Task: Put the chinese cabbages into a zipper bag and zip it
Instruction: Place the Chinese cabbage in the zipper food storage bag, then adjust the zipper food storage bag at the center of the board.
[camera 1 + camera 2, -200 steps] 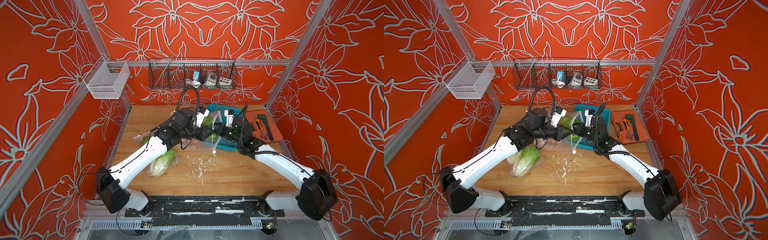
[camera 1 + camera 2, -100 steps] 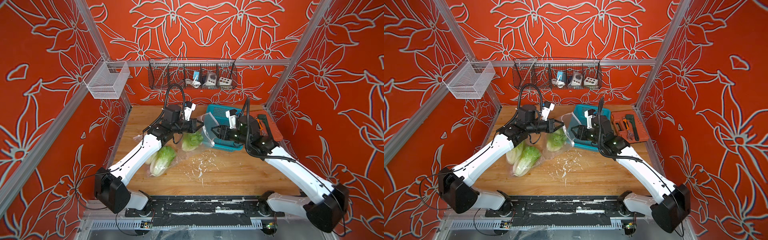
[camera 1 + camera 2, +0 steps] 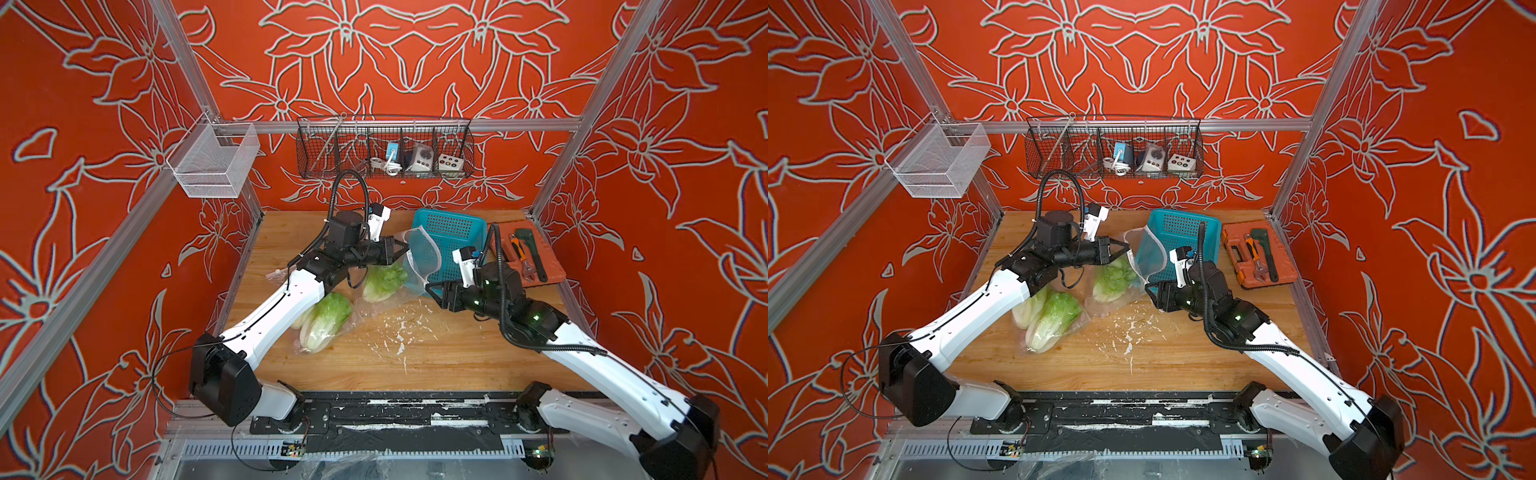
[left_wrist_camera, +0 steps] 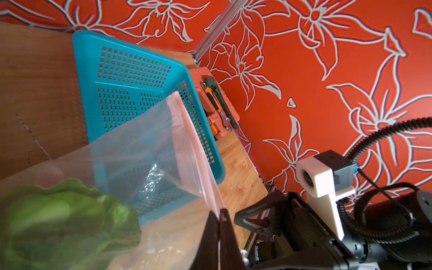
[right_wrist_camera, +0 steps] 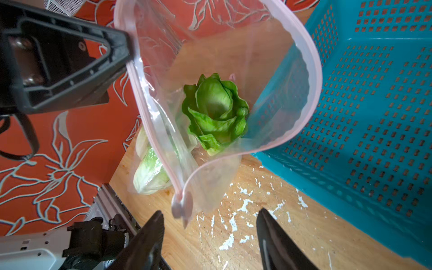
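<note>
Wooden table (image 3: 1142,365), one pale cabbage (image 3: 1029,308) half behind left arm (image 3: 976,307).

Left arm (image 3: 282,307) stretched forward, wrist level; left gripper (image 3: 404,248) jaws pinched tight on zipper bag (image 3: 424,253) rim. Right arm (image 3: 602,365) bent low; right gripper (image 5: 210,219) jaws spread, holding nothing.

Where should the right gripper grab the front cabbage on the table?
Take the cabbage by its firm white lower half, from above, with the jaws across its narrow width. It lies flat with its base toward the robot and its leaves toward the back. The left arm runs close along its left side, so the open right gripper should probably come in from the right.
</note>
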`<state>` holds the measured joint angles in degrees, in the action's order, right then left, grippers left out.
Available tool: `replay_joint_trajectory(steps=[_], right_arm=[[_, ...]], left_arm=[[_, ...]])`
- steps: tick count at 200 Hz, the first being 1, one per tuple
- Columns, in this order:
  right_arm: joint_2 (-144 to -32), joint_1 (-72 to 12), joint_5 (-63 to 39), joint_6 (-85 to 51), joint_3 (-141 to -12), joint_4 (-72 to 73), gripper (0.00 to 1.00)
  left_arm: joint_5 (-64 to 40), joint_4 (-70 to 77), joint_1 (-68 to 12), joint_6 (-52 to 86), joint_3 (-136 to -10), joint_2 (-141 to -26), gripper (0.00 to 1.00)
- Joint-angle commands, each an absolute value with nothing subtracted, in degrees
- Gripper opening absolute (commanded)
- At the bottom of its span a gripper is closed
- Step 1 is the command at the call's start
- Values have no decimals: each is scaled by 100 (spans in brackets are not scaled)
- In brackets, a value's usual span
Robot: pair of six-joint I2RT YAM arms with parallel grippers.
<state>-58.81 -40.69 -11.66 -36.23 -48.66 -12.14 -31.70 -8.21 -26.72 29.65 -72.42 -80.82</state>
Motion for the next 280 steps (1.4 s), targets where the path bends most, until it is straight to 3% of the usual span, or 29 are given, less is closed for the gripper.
replay_joint_trajectory(steps=[1, 33, 72, 90, 124, 151, 163, 192, 212, 261, 280], right_arm=[[-6264, -4223, -841, -3391, -4894, -581, 62], [-6675, -4432, -572, -3120, -5165, -470, 50], [-6900, -4459, -650, -2478, -5890, -890, 9], [-7093, -4461, -1254, -1969, -6581, -1599, 0], [-7615, -4446, -2445, -1148, -7763, -2642, 0], [-7838, -4272, -2782, -491, -8302, -3367, 0], [-7840, -4080, -2981, -358, -8347, -3459, 0], [-7750, -3682, -2889, 232, -8165, -3454, 0], [-7751, -3412, -2449, 646, -7926, -3479, 0], [-7772, -2900, -2393, 470, -7589, -3059, 0], [-7800, -2857, -2220, 498, -7630, -3095, 0]], left_arm=[[-3149, -574, -2663, 3005, -7390, -8095, 0], [-3120, -541, -2615, 3057, -7379, -8070, 0], [-3068, -254, -2338, 3393, -7011, -7639, 0], [-2910, -74, -2080, 3693, -6657, -7154, 0], [-2411, -85, -1920, 3996, -6275, -6334, 0], [-2032, -145, -2226, 4134, -6052, -5809, 0], [-1895, -191, -2374, 4088, -5948, -5612, 8], [-1855, -211, -2417, 3412, -5887, -5385, 37], [-1804, -560, -2387, 2432, -6407, -5843, 47], [-3179, -978, -2355, 836, -7650, -7459, 54], [-2869, -1514, -2277, 260, -8187, -8105, 58]])
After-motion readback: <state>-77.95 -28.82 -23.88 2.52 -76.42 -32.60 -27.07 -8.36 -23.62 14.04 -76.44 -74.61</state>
